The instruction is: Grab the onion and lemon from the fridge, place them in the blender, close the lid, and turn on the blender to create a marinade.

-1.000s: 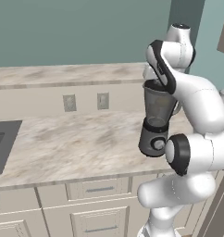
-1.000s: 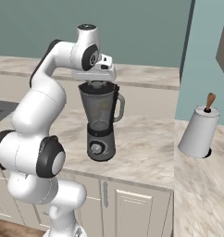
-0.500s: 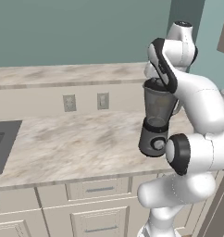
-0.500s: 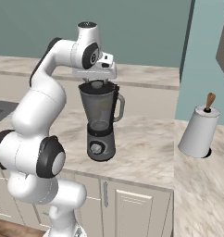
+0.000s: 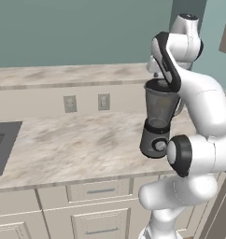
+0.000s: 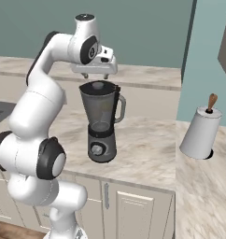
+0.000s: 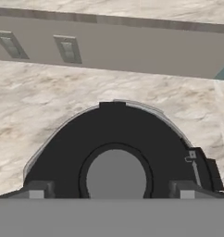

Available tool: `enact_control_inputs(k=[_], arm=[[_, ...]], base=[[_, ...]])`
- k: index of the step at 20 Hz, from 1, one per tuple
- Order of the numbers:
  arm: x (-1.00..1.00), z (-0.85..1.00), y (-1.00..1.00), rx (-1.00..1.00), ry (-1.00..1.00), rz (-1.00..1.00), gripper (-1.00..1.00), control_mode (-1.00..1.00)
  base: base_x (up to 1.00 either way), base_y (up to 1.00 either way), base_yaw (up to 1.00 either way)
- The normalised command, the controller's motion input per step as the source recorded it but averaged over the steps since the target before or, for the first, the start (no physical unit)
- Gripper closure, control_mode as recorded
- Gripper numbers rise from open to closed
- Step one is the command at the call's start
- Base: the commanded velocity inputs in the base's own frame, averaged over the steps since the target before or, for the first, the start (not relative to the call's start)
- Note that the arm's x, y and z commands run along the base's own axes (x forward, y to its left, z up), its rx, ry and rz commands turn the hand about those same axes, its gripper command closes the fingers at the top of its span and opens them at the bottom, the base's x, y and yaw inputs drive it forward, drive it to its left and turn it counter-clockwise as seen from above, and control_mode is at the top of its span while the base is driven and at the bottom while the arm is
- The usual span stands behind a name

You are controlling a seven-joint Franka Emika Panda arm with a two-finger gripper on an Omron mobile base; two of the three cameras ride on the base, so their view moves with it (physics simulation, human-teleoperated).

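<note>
One blender (image 6: pixel 102 122) stands on the marble counter (image 5: pixel 77 144), near its front edge, jar upright on the dark base, front knob facing the robot. Gripper (image 6: pixel 97 76) hangs straight above the jar mouth, pointing down, just over the lid (image 7: pixel 115 157). Hand view looks straight down on that black disc with its grey centre knob, side tab toward the right; it sits on the jar's rim, whose pale edge shows around it. Finger tips (image 7: pixel 37 190) stand spread either side of the grey knob, not pinching it, so the lid looks seated, not carried. Whether they touch the lid, cannot tell. Jar contents too murky to read; onion and lemon cannot be made out through the grey wall. Likely step: lid is closed, knob on the base comes next, so the hand will need to drop down the front of the blender. White paper towel roll on a holder with a wooden knob sits well to the blender's right, clear of the arm. Two wall outlets (image 5: pixel 87 102) sit behind and left of the blender.
</note>
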Motion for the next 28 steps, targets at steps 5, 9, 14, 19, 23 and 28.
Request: enact_control_inputs(k=[5, 9, 14, 19, 23, 28], arm=[[-0.91, 0.0, 0.01, 0.0, -0.07, -0.04, -1.0, -1.0], [-1.0, -0.13, 0.08, 0.0, -0.08, -0.03, -1.0, -1.0], [-1.0, -0.47, 0.21, 0.0, -0.03, -0.01, -1.0, -1.0], [-0.98, -0.69, 0.16, 0.0, 0.0, -0.01, 1.0, -1.0], [-0.63, -0.65, 0.01, 0.0, 0.0, -0.02, 1.0, -1.0], [-0.17, -0.6, 0.0, 0.0, 0.0, -0.03, 1.0, -1.0]], base=[[0.0, 0.0, 0.0], [0.0, 0.0, 0.0], [0.0, 0.0, 0.0], [0.0, 0.0, 0.0], [0.0, 0.0, 0.0], [0.0, 0.0, 0.0]])
